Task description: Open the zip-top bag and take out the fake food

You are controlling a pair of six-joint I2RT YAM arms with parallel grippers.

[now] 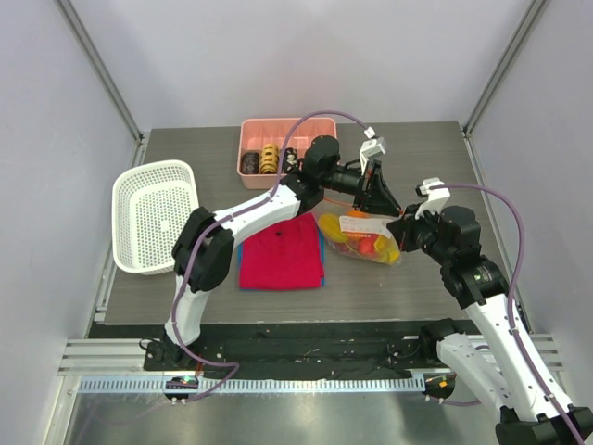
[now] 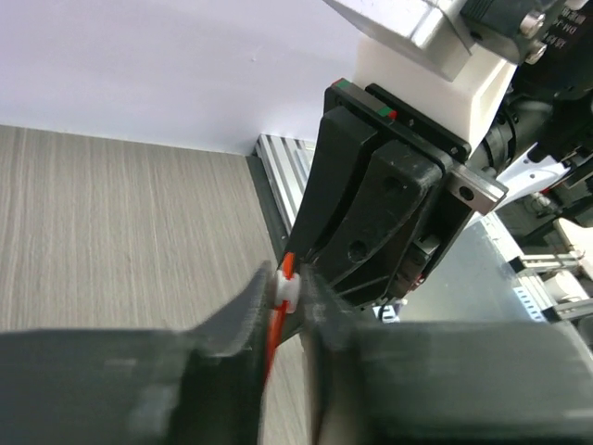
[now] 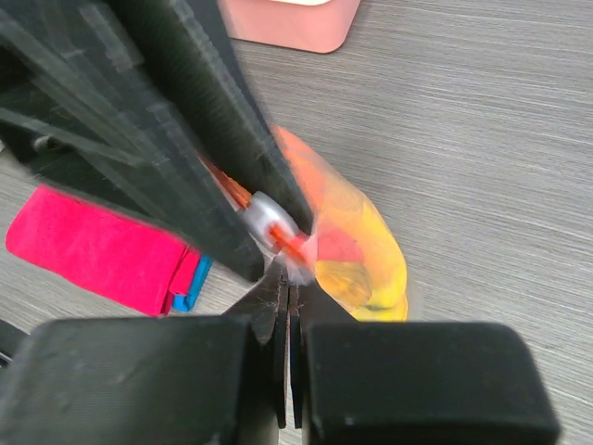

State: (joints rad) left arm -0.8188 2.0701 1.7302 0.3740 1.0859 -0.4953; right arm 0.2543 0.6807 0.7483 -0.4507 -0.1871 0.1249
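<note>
Zip-top bag [image 1: 359, 224] not yet open, fake food [image 1: 369, 247] inside; left gripper [image 2: 283, 301] pinches narrowly on white slider [image 2: 288, 286]; right gripper [image 3: 289, 278], jaws closed, clamps bag's edge.

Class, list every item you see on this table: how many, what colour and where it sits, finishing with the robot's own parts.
white plastic mesh basket: one, white, table's left edge
pink plastic tray: one, pink, back centre
ring-shaped pieces: several, brown and dark, in the tray
folded red shirt: one, red, centre
clear plastic zip-top bag: one, clear with orange zip, right of the shirt
plastic fake fruits: several, yellow, orange, red, inside the bag
left gripper: one, black, clamped on the bag's white slider
right gripper: one, black, shut on the bag's edge
</note>
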